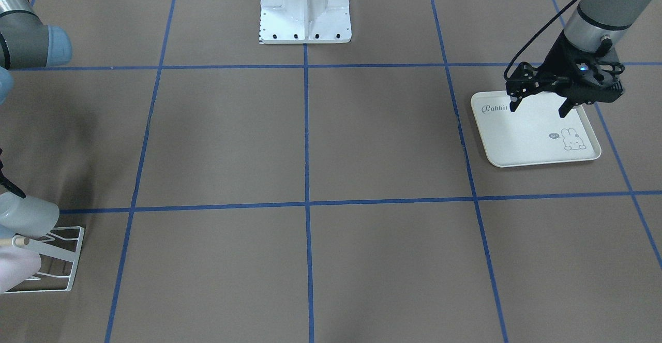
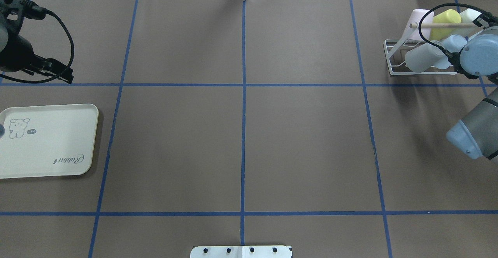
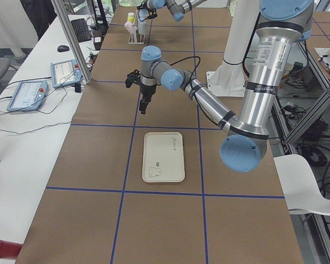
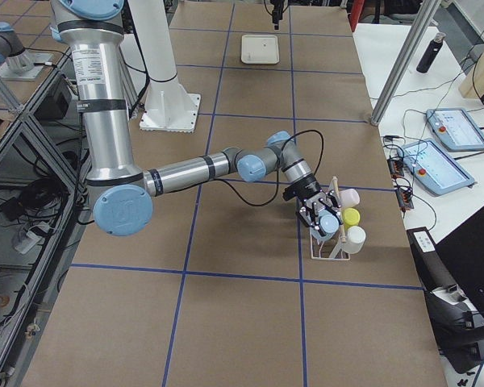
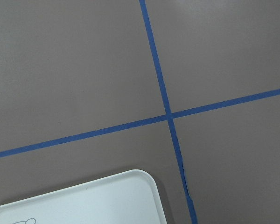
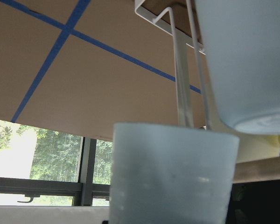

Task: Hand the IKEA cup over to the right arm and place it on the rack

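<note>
The pale blue-grey IKEA cup (image 2: 422, 57) lies tilted at the front of the white wire rack (image 2: 393, 61), under its wooden dowel (image 2: 439, 25). My right gripper (image 4: 323, 216) is at the rack and appears shut on the cup. In the right wrist view the cup (image 6: 172, 177) fills the lower middle and hides the fingers. In the front view the cup (image 1: 28, 213) sits over the rack (image 1: 70, 260) at the left edge. My left gripper (image 1: 540, 106) is open and empty, hovering over the far edge of the rabbit tray.
The rack also holds a pink cup (image 2: 418, 18), a yellow cup (image 2: 445, 18), a white cup (image 2: 469, 16) and another pale blue cup (image 2: 453, 42). The cream rabbit-print tray (image 2: 46, 149) lies on the robot's left. The robot's white base (image 1: 305, 9) stands mid-table.
</note>
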Available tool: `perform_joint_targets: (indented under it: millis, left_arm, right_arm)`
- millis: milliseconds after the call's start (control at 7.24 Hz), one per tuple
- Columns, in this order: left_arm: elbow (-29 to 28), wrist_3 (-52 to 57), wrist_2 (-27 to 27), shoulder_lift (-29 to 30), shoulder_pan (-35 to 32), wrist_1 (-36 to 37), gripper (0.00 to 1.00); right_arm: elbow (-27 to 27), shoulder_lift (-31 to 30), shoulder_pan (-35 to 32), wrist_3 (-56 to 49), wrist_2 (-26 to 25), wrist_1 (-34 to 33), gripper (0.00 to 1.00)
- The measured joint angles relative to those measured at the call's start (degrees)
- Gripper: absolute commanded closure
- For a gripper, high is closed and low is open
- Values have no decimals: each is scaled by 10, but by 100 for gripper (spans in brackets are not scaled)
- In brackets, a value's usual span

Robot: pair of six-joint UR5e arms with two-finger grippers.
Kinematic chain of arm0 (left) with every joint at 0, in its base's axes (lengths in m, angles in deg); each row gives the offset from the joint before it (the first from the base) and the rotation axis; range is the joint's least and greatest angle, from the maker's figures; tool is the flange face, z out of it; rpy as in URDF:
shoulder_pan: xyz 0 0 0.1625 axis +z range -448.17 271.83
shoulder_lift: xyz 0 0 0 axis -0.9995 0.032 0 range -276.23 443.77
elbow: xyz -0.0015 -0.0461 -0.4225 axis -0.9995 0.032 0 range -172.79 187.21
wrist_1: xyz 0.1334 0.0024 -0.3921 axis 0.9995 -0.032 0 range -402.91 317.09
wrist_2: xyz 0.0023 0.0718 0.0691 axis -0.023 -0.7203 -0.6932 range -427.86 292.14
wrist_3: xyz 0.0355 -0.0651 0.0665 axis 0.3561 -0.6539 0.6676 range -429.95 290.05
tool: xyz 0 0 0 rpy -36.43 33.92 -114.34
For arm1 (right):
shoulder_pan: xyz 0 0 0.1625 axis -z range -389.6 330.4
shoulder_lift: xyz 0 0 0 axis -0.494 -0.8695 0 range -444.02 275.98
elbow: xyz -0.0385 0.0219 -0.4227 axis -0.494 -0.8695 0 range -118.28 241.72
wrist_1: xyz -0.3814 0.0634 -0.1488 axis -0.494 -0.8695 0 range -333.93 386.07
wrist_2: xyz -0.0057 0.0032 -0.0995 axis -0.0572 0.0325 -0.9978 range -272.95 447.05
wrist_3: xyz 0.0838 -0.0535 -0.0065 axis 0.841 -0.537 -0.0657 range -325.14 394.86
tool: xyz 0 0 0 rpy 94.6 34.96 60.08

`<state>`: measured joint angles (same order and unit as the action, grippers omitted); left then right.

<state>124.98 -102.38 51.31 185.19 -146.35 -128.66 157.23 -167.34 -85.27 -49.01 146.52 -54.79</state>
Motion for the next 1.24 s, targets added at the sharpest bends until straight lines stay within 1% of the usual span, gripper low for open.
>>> perform_joint_targets:
  millis: [691,1243]
  left_arm:
    - [-1,0,1,0,1,-1,0]
    - [-1,-5,2,1,2,-1,0]
  right_arm:
    - [-29,20,11,-3,-17,0,50]
    - [-27,20,10,-20,-21,1,50]
